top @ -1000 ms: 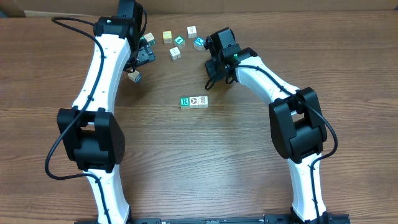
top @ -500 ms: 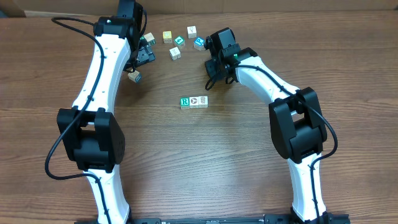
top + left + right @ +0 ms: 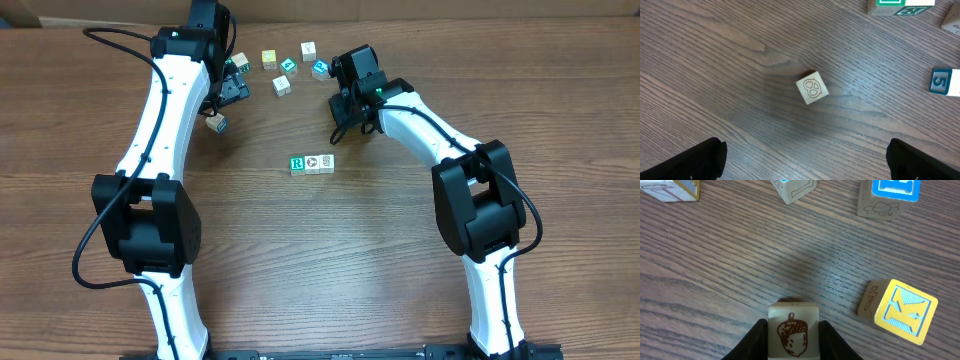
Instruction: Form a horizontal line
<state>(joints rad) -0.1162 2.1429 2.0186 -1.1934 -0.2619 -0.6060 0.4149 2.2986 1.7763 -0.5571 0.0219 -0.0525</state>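
Note:
Three cubes form the horizontal line point(image 3: 311, 163) at mid-table, with the green R cube point(image 3: 296, 164) at its left end. My right gripper point(image 3: 792, 326) is shut on a white cube with a brown acorn picture point(image 3: 792, 335), low over the wood. In the overhead view that gripper point(image 3: 348, 118) hangs up and to the right of the row, and the acorn cube is hidden under it. My left gripper point(image 3: 803, 152) stands wide open above a tilted cube with a pretzel picture point(image 3: 812, 88), which also shows from overhead point(image 3: 216, 123).
Several loose cubes lie at the back of the table point(image 3: 287, 66). Near my right gripper are a yellow K cube point(image 3: 905, 311) and a blue-faced cube point(image 3: 887, 195). A teal 5 cube point(image 3: 942, 81) lies right of the pretzel cube.

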